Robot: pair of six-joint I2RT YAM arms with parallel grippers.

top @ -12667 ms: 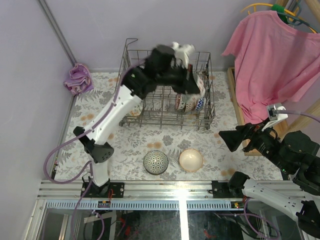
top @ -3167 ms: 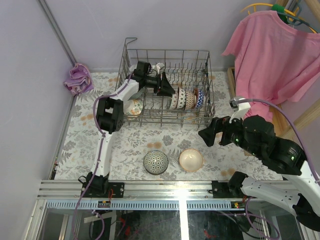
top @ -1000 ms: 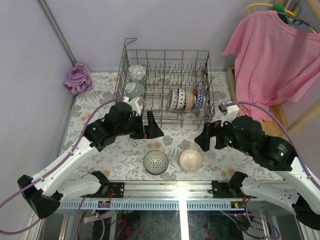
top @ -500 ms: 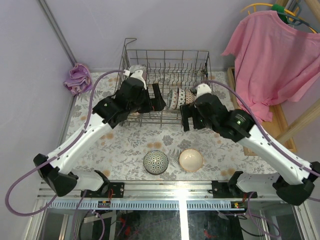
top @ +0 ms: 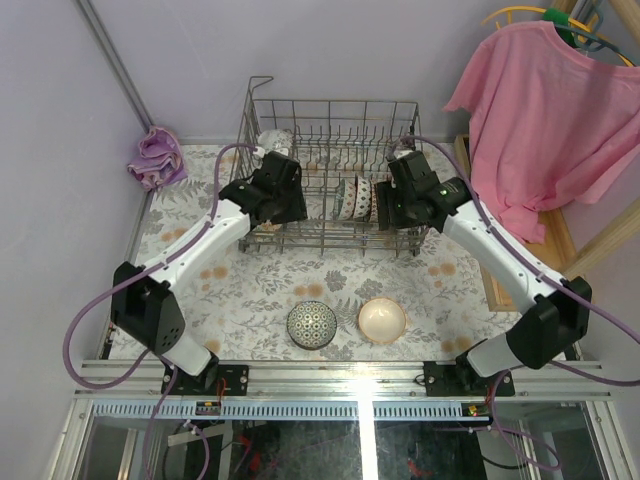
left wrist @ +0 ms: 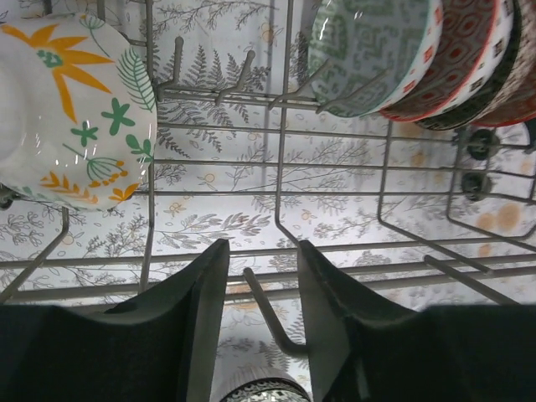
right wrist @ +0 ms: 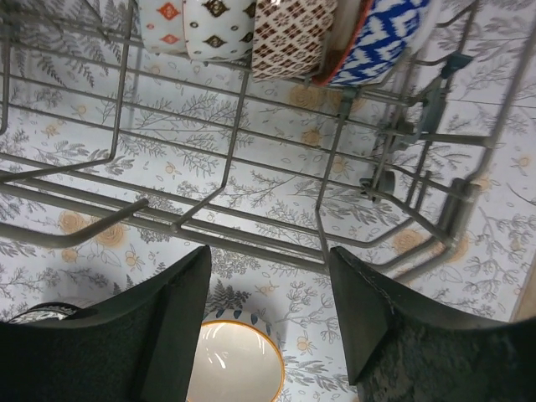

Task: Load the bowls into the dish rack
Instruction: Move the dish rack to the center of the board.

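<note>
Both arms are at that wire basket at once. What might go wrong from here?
The left arm's jaws straddle a wire of the dish rack; closing and pulling could drag it and topple the standing bowls. The right arm's jaws sit at the same front edge, so uneven tugs might twist the rack. A slip could strike the cream bowl on the table.

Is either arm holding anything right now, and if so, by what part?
Nothing is visibly gripped. The left fingers straddle a near-side wire of the dish rack, with gaps showing on both sides; the right fingers stand apart by its near rim, touching nothing.
</note>
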